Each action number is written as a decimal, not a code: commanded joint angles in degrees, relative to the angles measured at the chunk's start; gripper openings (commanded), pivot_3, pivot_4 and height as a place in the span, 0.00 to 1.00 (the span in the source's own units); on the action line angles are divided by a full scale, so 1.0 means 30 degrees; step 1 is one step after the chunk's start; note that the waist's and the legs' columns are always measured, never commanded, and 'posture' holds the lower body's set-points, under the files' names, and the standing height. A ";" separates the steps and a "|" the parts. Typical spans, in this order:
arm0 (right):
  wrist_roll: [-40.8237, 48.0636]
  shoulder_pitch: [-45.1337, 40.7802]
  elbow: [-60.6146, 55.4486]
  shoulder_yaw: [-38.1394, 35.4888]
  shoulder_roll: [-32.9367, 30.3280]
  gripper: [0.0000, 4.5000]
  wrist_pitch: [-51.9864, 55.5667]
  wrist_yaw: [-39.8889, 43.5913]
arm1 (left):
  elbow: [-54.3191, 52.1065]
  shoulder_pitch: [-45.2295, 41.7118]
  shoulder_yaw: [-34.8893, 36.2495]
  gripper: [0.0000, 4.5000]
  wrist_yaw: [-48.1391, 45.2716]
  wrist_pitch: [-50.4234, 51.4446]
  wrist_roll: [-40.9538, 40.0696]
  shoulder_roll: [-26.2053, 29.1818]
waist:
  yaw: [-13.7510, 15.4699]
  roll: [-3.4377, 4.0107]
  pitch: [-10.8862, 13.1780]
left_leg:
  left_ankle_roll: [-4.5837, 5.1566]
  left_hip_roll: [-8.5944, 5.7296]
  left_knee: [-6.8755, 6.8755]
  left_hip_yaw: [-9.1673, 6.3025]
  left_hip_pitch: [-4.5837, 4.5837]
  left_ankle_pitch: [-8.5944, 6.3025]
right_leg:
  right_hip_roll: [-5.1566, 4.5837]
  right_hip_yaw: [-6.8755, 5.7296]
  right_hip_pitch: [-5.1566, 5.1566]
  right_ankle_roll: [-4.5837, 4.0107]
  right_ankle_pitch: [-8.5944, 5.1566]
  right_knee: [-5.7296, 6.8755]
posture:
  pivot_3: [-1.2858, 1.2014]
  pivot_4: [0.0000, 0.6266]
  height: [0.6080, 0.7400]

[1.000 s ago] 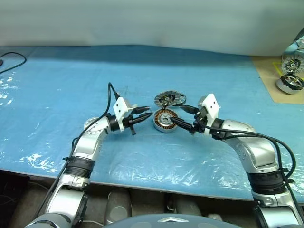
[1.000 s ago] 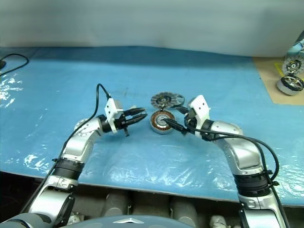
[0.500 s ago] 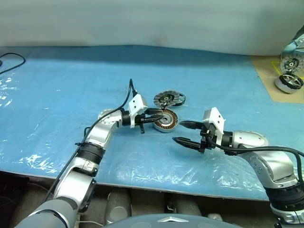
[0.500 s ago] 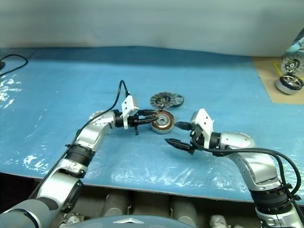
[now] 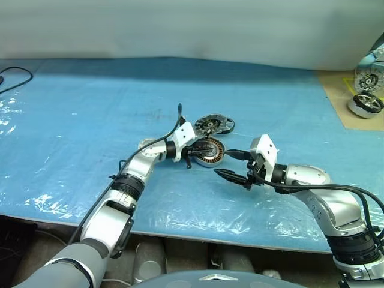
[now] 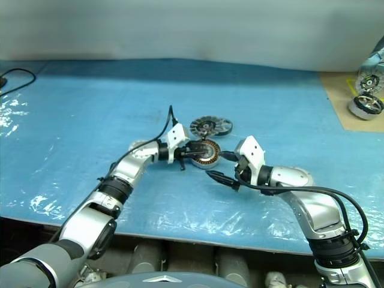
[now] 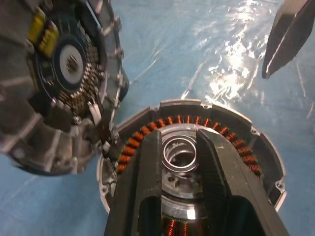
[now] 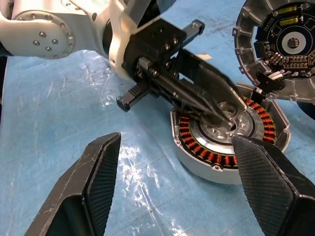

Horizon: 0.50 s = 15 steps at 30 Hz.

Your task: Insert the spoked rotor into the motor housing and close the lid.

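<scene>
Blue plastic sheeting (image 5: 78, 120) covers the table, crinkled and shiny along the near edge, with a pale wall behind it.

Nearest the robot, the right gripper (image 5: 231, 167) hangs just above the sheet, a little in front of and to the right of the motor housing (image 5: 210, 152). Its two black fingers (image 8: 93, 182) stand wide apart with nothing between them; they point toward the housing without touching it.

Beyond it, the motor housing sits on the sheet near the middle of the table, open side up, its ring of copper windings showing around a silver central hub. The left gripper (image 5: 201, 150) reaches in from the left, lying low over the top of the housing. Its fingers (image 7: 142, 182) are drawn narrow, one on each side of the small ring at the hub; whether they actually pinch it I cannot tell.

Just behind the housing and nearly touching it lies the motor's lid (image 5: 214, 125), leaning slightly, with a dark round centre.

Farther off, at the far right of the table, a brown board (image 5: 342, 90) carries larger wheel-like motors (image 5: 366, 105). A black cable (image 5: 15, 75) loops at the far left edge.
</scene>
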 commanded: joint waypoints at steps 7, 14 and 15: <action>-0.0703 0.0520 -0.0187 0.0087 0.0095 0.84 -0.0952 -0.0325 | 0.1028 -0.0824 -0.0248 0.17 0.0189 -0.0319 0.0691 -0.0336 | 0.0021 -0.0001 0.0000 | 0.0004 0.0000 0.0016 -0.0003 0.0016 -0.0001 | -0.0004 -0.0001 0.0023 0.0000 0.0001 0.0007 | 0.52 0.24 1.00; -0.1062 0.0648 -0.0029 0.0208 0.0261 0.84 -0.1159 -0.0502 | 0.1005 -0.0789 -0.0405 0.17 -0.0047 -0.0130 0.0948 -0.0347 | 0.0014 -0.0001 -0.0001 | 0.0007 0.0001 0.0018 -0.0004 0.0022 -0.0003 | -0.0005 -0.0001 0.0027 0.0000 0.0001 0.0010 | 0.52 0.24 1.00; -0.1130 0.0669 -0.0008 0.0232 0.0267 0.84 -0.1202 -0.0518 | 0.1002 -0.0771 -0.0404 0.17 -0.0069 -0.0042 0.0961 -0.0341 | 0.0014 -0.0001 -0.0001 | 0.0007 0.0001 0.0018 -0.0004 0.0023 -0.0003 | -0.0004 -0.0001 0.0028 0.0000 0.0001 0.0010 | 0.52 0.24 1.00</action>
